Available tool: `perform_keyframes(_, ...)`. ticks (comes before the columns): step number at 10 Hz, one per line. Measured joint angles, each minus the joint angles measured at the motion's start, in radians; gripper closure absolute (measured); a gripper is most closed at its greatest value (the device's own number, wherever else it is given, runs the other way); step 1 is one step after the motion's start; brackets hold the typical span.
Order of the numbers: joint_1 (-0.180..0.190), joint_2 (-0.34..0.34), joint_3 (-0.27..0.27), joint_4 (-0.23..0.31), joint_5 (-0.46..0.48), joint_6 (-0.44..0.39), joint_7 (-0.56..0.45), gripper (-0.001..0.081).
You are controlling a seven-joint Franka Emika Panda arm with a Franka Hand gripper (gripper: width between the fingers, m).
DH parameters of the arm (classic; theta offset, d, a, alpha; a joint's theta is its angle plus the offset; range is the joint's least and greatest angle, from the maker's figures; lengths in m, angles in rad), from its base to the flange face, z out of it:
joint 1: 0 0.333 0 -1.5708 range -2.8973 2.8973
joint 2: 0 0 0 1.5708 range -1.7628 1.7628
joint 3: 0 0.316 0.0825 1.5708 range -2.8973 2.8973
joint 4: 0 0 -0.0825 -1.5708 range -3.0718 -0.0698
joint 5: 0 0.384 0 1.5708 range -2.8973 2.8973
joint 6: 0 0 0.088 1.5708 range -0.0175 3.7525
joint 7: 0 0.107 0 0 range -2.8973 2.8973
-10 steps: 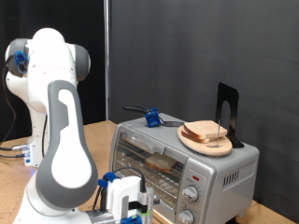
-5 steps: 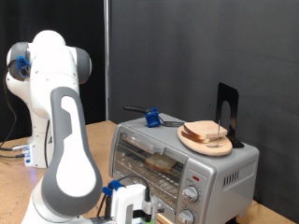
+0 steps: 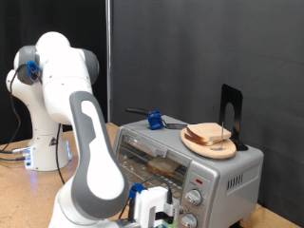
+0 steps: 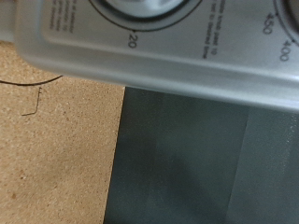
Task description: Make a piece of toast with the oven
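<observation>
Oven [image 3: 180, 163]: we see a silver toaster oven on the wooden table [image 3: 19, 185]; its glass door is shut and two knobs [image 3: 193, 198] sit on the front panel.
Inside oven: through the glass we make out one toast [image 3: 163, 164] lying on the wire rack.
Plate [image 3: 209, 144]: a round wooden plate rests on top of the oven, toward its right end, carrying a small stack of bread slices [image 3: 208, 135].
Gripper [image 3: 154, 211]: we find it low in front of the oven, just beside the door's lower right corner, with blue fittings around it. We cannot tell how far its fingers are spread, and we see nothing between them.
Toast to gripper: the toast lies above the gripper, behind the closed door, which stands between them.
Wrist view: we see only the oven's grey panel [image 4: 187, 56] close up, with dial numbers 400 and 450, above the table and a dark floor strip; no fingers show.
On oven top: a dark utensil with a blue clip [image 3: 152, 119] lies near the back left, and a black stand [image 3: 231, 114] rises behind the plate.
</observation>
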Motion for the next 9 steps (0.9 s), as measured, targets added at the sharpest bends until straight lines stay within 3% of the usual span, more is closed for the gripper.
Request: perform_keyframes(9, 0.023, 0.0, 0.029, -0.009, 0.007, 0.022, 0.0, -0.0002)
